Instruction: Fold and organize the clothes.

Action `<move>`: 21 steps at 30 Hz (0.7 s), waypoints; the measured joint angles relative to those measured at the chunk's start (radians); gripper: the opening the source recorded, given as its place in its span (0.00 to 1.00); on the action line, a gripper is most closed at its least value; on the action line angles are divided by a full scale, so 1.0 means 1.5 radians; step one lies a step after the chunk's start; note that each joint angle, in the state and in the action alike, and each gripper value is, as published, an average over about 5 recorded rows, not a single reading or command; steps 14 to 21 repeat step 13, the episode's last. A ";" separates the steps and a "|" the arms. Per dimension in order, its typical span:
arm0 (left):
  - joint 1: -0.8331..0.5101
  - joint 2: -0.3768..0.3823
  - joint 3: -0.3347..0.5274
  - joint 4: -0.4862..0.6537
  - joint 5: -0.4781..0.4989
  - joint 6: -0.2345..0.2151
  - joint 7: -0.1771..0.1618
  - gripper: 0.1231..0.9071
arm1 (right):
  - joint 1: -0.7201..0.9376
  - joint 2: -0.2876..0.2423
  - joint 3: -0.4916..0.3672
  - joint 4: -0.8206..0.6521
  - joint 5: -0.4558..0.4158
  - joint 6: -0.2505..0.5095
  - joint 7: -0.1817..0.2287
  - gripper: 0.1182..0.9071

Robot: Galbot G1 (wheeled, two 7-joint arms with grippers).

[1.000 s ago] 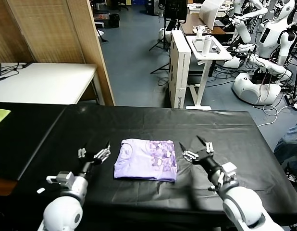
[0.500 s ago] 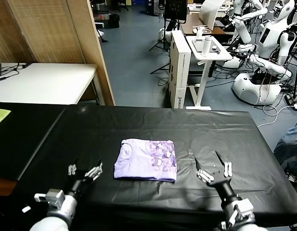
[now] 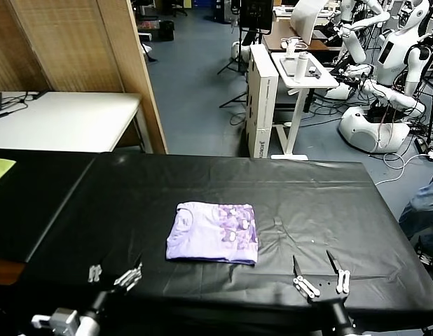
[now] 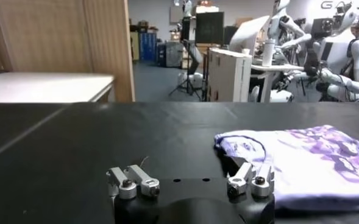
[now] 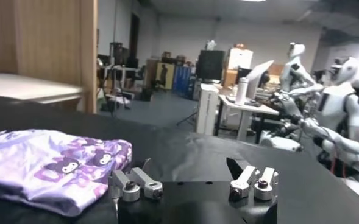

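Head view: one folded T-shirt (image 3: 212, 232) is observed lying flat at the middle of the black tabletop (image 3: 328, 203), its purple print uppermost on the right half. Two tools are counted at the near edge, the left tool (image 3: 113, 274) and the right tool (image 3: 319, 271), both spread apart and empty, well clear of the shirt.

Left wrist view: the left tool (image 4: 191, 181) is seen parted, the shirt (image 4: 301, 164) lying beyond it.

Right wrist view: the right tool (image 5: 191, 181) is parted, with the shirt (image 5: 51, 167) nearby.
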 joint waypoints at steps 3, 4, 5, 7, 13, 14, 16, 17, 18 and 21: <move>0.029 -0.008 -0.006 -0.014 0.007 -0.006 0.001 1.00 | -0.023 0.002 -0.003 0.008 -0.005 0.006 0.000 1.00; 0.038 -0.010 -0.007 -0.018 0.010 -0.008 0.001 1.00 | -0.028 0.003 -0.004 0.010 -0.007 0.006 0.000 1.00; 0.046 -0.013 -0.007 -0.022 0.012 -0.009 0.001 1.00 | -0.033 0.005 -0.005 0.012 -0.009 0.006 0.000 1.00; 0.059 -0.016 -0.008 -0.028 0.015 -0.010 0.001 1.00 | -0.037 0.008 -0.008 0.014 -0.011 0.002 -0.001 1.00; 0.075 -0.023 -0.009 -0.033 0.018 -0.010 0.002 1.00 | -0.038 0.008 -0.013 0.013 -0.013 -0.008 -0.002 1.00; 0.075 -0.023 -0.009 -0.033 0.018 -0.010 0.002 1.00 | -0.038 0.008 -0.013 0.013 -0.013 -0.008 -0.002 1.00; 0.075 -0.023 -0.009 -0.033 0.018 -0.010 0.002 1.00 | -0.038 0.008 -0.013 0.013 -0.013 -0.008 -0.002 1.00; 0.075 -0.023 -0.009 -0.033 0.018 -0.010 0.002 1.00 | -0.038 0.008 -0.013 0.013 -0.013 -0.008 -0.002 1.00; 0.075 -0.023 -0.009 -0.033 0.018 -0.010 0.002 1.00 | -0.038 0.008 -0.013 0.013 -0.013 -0.008 -0.002 1.00; 0.075 -0.023 -0.009 -0.033 0.018 -0.010 0.002 1.00 | -0.038 0.008 -0.013 0.013 -0.013 -0.008 -0.002 1.00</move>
